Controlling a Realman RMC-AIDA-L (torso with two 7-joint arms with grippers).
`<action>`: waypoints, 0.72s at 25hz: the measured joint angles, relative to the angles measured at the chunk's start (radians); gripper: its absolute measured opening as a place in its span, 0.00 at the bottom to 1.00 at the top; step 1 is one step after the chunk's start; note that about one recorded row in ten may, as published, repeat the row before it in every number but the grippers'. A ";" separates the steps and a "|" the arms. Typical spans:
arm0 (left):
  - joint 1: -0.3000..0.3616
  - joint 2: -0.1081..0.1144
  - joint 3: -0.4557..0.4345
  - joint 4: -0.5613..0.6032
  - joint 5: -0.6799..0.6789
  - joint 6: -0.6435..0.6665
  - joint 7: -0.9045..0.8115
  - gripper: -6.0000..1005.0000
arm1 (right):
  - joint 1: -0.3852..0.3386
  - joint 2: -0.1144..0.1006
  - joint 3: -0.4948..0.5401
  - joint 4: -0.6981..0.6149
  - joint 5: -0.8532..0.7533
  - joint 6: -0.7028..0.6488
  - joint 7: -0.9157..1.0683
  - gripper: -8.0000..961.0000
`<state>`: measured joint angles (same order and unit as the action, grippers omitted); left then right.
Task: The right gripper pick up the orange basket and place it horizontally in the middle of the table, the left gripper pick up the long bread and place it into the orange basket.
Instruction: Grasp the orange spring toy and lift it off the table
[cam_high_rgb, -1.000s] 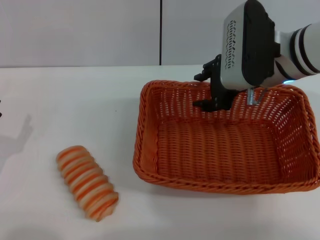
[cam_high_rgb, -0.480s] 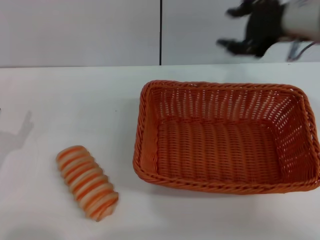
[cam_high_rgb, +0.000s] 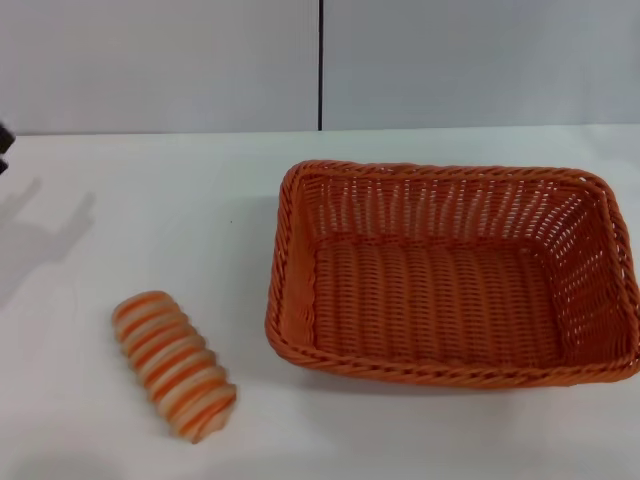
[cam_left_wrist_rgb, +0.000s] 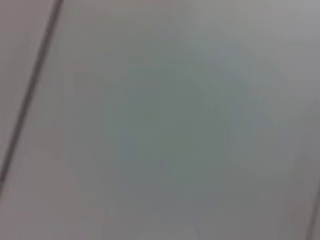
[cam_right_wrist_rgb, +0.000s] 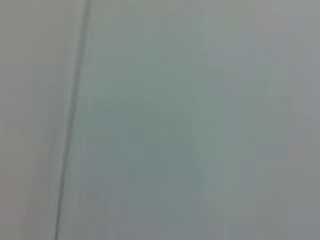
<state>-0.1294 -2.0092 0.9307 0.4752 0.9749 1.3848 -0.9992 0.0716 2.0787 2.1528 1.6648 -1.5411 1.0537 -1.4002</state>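
Bread (cam_high_rgb: 174, 365) lies on table (cam_high_rgb: 150, 200), front left, well apart from basket (cam_high_rgb: 452, 272) at its right; long axis diagonal. Left claw (cam_high_rgb: 3, 150) barely visible at left edge, grip unreadable. Right claw unseen. Left arm likely nearer.

- Left gripper (cam_high_rgb: 3, 147): only a small black part shows, at the far left edge of the head view, level with the back of the work surface. Finger state cannot be determined.
- Left arm: out of frame; no link or wrist shows in the head view.
- Right arm and gripper: not present in the head view.
- Left wrist view: shows none of that arm's own fingers.
- Right wrist view: shows none of that arm's own fingers.
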 joint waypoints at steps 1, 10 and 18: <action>0.001 0.007 -0.004 0.049 0.046 -0.015 -0.069 0.72 | -0.016 0.000 0.013 -0.043 0.053 0.008 -0.028 0.62; -0.045 0.040 -0.079 0.484 0.545 -0.057 -0.637 0.71 | -0.046 0.001 0.173 -0.466 0.331 0.193 -0.199 0.62; -0.228 0.102 -0.212 0.607 0.994 0.222 -0.980 0.71 | 0.008 -0.006 0.465 -0.803 0.372 0.393 -0.319 0.62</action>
<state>-0.3578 -1.9070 0.7183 1.0818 1.9693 1.6068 -1.9789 0.0794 2.0725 2.6176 0.8613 -1.1690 1.4466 -1.7191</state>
